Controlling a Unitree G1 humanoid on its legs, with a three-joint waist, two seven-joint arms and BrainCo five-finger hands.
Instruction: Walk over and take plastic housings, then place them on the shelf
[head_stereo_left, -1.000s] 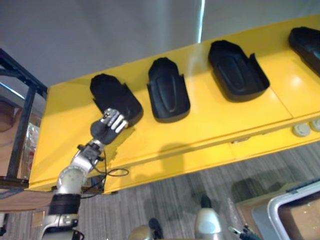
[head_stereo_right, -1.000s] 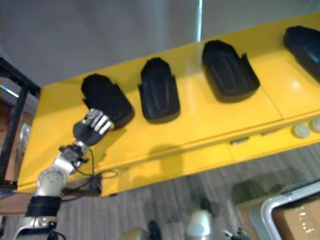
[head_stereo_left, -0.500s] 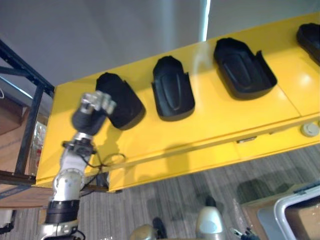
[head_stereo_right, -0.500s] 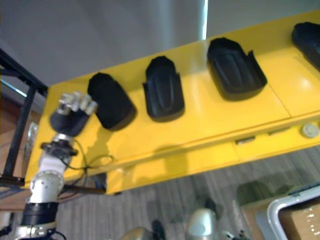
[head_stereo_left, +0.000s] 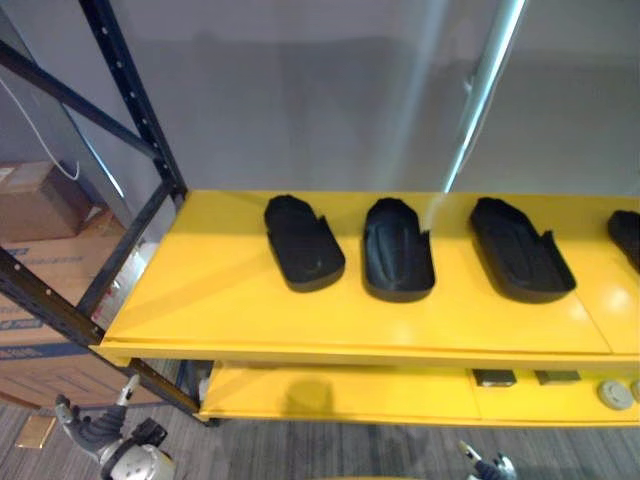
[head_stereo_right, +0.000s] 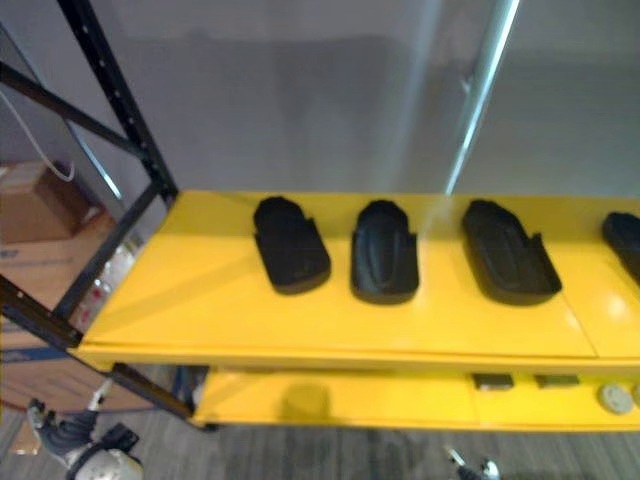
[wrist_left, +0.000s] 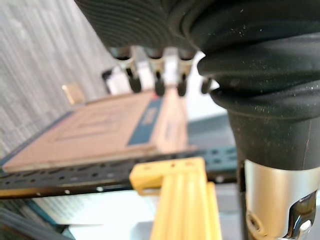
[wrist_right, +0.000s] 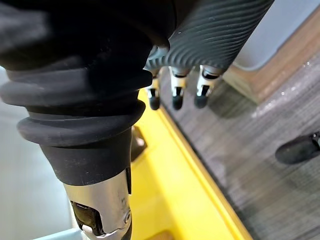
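left robot hand (wrist_left: 159, 75) and right robot hand (wrist_right: 176, 92) hang loose-fingered and empty, so lifting the right one could clip the shelf (head_stereo_left: 230, 300) edge above it and jolt the plastic housings (head_stereo_left: 303, 245).

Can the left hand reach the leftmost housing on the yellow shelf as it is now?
Probably not yet: the left hand is off to the side, beyond the yellow shelf's left end. Nothing covers the leftmost housing.
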